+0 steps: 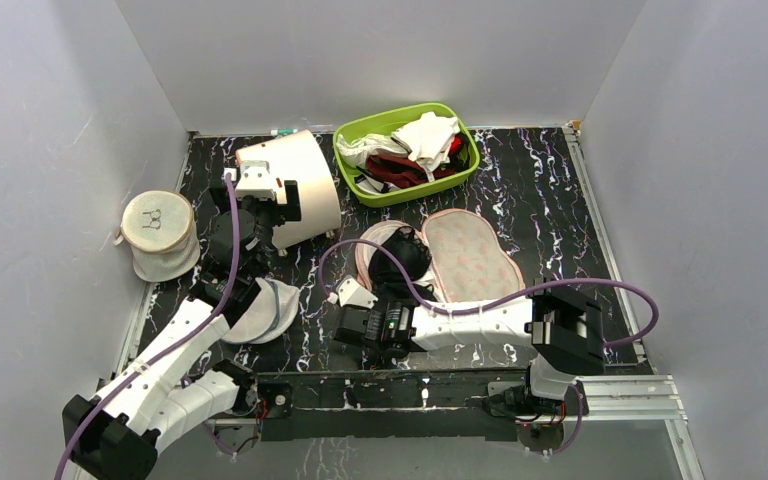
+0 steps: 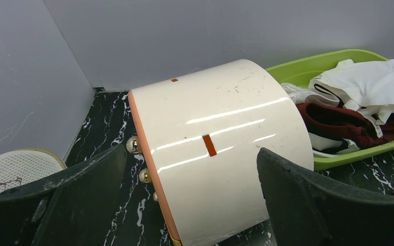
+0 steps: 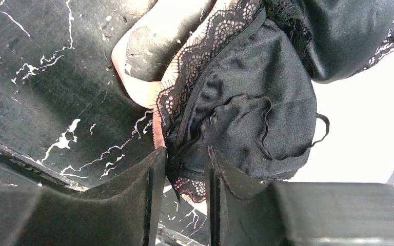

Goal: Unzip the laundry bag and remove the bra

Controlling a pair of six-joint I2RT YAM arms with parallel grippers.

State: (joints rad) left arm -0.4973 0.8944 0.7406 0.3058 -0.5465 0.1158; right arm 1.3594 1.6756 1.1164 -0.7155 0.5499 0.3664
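Right wrist shows the right tool (image 3: 183,160) part open at the bra's edge, laundry bag (image 3: 149,46) largely covered; left tool (image 2: 192,156) spread.

White arm shells (image 1: 470,322), black joints (image 1: 567,335), purple cables (image 1: 233,240)

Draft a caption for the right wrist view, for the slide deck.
Right gripper part open at the edge of the black lace-trimmed bra, atop the peach laundry bag.

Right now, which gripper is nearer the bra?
Right. The right gripper is part open at the bra's lace edge; the left gripper hangs open well left of it, facing the white drum.
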